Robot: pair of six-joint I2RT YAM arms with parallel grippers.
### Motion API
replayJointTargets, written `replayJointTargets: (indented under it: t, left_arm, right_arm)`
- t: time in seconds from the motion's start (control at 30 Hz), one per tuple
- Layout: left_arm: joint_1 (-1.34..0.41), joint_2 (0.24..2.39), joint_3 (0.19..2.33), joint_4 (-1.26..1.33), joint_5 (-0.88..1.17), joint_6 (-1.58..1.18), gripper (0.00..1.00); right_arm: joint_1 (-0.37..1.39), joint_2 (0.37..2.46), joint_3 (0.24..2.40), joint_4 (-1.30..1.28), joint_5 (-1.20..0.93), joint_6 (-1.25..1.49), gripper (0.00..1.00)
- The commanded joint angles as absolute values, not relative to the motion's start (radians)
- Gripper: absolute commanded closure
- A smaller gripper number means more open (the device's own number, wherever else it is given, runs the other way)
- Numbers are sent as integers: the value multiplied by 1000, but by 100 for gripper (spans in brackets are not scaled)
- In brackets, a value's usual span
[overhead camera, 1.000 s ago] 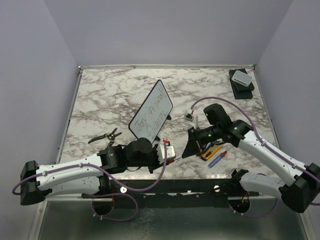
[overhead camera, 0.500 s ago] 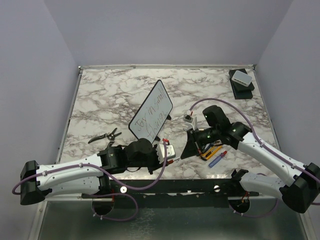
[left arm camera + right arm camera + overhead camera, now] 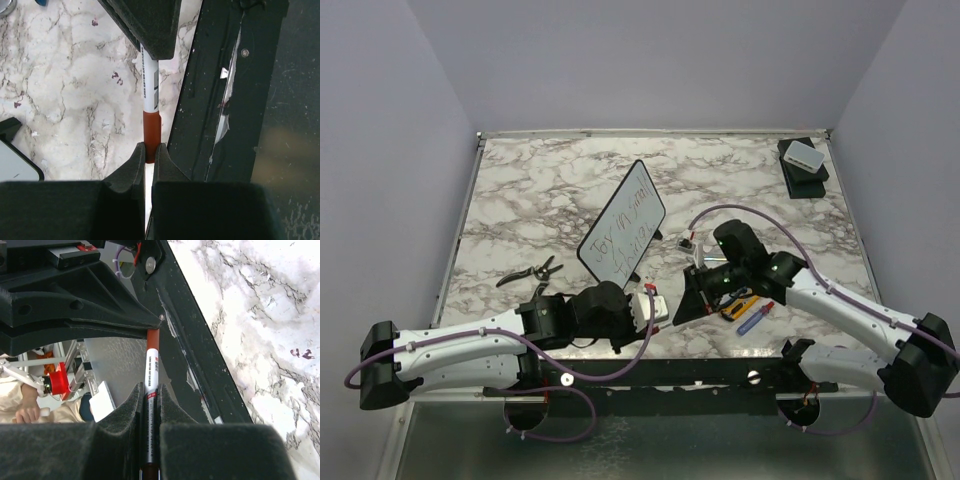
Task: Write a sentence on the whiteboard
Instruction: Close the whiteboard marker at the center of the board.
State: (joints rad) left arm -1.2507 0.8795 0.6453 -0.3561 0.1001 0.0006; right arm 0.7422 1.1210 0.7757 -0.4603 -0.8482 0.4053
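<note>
**Whiteboard** [image 3: 630, 215]: stands tilted on its feet near the middle of the marble surface [image 3: 520, 190], long axis running from 7 to 1 o'clock. Seen whole only in the top view.

**Sentence** [image 3: 623, 235]: thin dark handwriting in two lines along the board face. The words are too small to read with certainty.

**Marker** [image 3: 149, 82]: white barrel with black print, red cap [image 3: 152, 129]. It lies at 5 o'clock from the board, close to the surface's near edge, spanning the two arms. In the top view it is almost hidden between them; both wrist views show it plainly.

**Left end effector** [image 3: 149, 151]: closed tight, fingertips pinching the end of the red cap.

**Right end effector** [image 3: 149, 395]: nearly closed, clamped on the barrel, facing the left one tip to tip.

**Pliers** [image 3: 532, 271]: at 8 o'clock from the board, top view only.

**Blue pen** [image 3: 756, 318] and yellow tool [image 3: 741, 304]: under the right arm, at 4 o'clock.

**Black block** [image 3: 804, 170] with pale box [image 3: 803, 153] on top: far corner, 2 o'clock.

**Purple marks** [image 3: 302, 354]: small stains on the marble, wrist views only.
</note>
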Motion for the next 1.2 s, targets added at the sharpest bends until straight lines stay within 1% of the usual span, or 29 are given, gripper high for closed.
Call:
replayJointTargets:
  t: [0.0,0.17,0.27,0.37,0.43,0.47,0.5,0.57,0.6,0.63,0.7,0.77,0.87,1.0,1.13,1.17]
  left_arm:
    - [-1239,864,693,71,25,4,100]
    - [-1229,856,684,89,25,4,100]
    - [-1227,853,679,86,29,3,100]
    - [-1224,856,682,44,17,-16,100]
    - [-1222,860,688,4,8,-27,100]
    - [-1222,861,691,-32,-6,-32,97]
    - [-1222,860,692,-59,-28,-37,88]
    - [-1221,850,697,-108,-53,-38,75]
    - [-1220,844,698,-133,-66,-38,66]
    - [-1220,836,698,-156,-80,-40,53]
    - [-1219,811,695,-189,-103,-49,39]
    - [-1218,780,682,-204,-128,-66,28]
    - [-1217,751,666,-208,-146,-94,17]
    - [-1198,764,672,-211,-159,-131,13]
    - [-1134,772,688,-201,-157,-157,10]
    - [-1110,771,692,-191,-147,-164,9]
  right_arm:
    - [839,1173,745,-349,-927,471,99]
    - [870,1187,722,-249,-942,525,99]
    - [874,1181,727,-251,-923,522,99]
    - [874,1150,766,-356,-804,481,99]
    - [874,1139,817,-461,-652,454,99]
    - [873,1134,838,-498,-587,442,99]
    - [870,1129,858,-532,-522,437,99]
    - [849,1118,882,-571,-441,432,99]
    - [831,1113,885,-584,-417,432,99]
    - [810,1106,884,-594,-394,435,99]
    - [765,1092,876,-607,-339,444,100]
    - [735,1081,859,-601,-291,451,99]
    - [729,1106,813,-514,-342,453,99]
    - [730,1184,737,-359,-494,444,100]
    - [730,1258,700,-279,-526,430,99]
    - [730,1275,697,-270,-514,426,93]
